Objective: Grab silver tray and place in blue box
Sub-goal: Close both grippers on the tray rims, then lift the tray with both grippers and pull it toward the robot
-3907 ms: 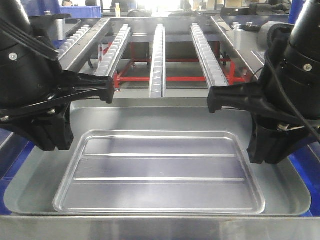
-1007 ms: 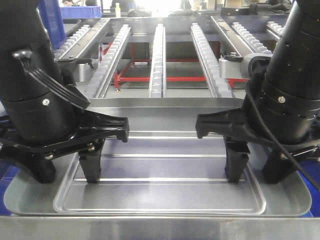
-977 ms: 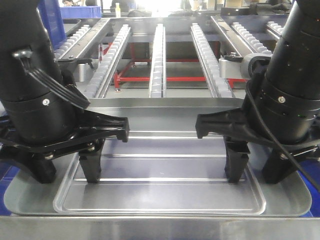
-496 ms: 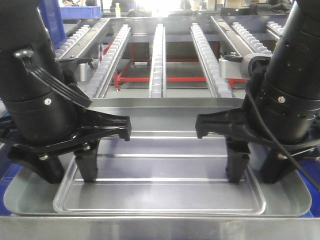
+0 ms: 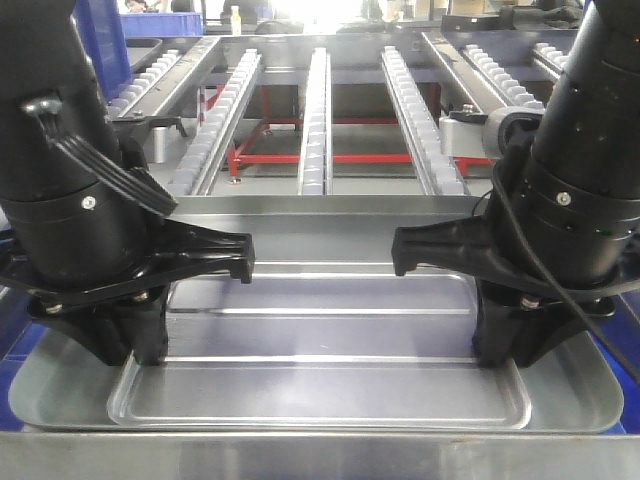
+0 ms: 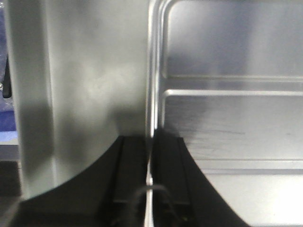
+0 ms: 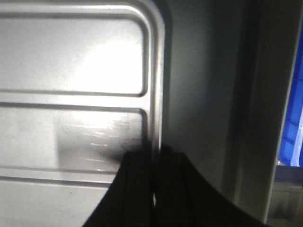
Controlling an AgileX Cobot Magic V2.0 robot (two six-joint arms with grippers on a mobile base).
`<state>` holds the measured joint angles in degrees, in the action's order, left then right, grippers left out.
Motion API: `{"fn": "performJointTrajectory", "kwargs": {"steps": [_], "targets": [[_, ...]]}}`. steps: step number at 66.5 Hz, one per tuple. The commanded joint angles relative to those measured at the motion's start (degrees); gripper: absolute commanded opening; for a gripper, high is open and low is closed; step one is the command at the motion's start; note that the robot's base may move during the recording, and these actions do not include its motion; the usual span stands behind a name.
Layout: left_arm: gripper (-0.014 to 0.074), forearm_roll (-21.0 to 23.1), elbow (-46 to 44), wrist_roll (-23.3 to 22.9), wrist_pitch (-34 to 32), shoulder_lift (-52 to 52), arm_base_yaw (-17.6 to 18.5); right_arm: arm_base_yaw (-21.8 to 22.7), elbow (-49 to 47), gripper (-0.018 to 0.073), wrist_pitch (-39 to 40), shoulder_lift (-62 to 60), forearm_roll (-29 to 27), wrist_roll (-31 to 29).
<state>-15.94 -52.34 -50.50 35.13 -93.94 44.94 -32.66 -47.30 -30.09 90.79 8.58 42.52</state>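
Though vague frontally, tray (image 6: 236, 132) rim in hands (image 6: 150, 176) (image 7: 155, 189).

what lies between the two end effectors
Only the bare ridged centre of the silver tray, seen in the front view, spans from the left end effector to the right end effector.

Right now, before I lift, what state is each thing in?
silver tray: flat, right side up, resting on a larger grey tray.
left gripper: shut on the silver tray's left rim.
right gripper: shut on its right rim.
blue box: only an edge shows.
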Motion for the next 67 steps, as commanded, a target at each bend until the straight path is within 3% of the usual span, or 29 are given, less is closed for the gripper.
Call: {"fn": "performJointTrajectory", "kwargs": {"steps": [1, 31, 67], "targets": [[-0.0013, -0.1, -1.4, -0.5, -1.5, 1.8, 0.2, 0.1, -1.4, 0.0057, 3.2, -1.4, 0.9, -0.4], [-0.0013, 1.8, -1.9, -0.5, 0.5, 2.3, 0.2, 0.1, -1.4, 0.0057, 0.6, -2.9, -0.6, -0.2], [-0.0014, 1.1, -2.4, -0.8, 6.7, 11.8, 0.2, 0.0, -1.3, 0.0057, -6.9, -12.3, 0.3, 2.7]]}}
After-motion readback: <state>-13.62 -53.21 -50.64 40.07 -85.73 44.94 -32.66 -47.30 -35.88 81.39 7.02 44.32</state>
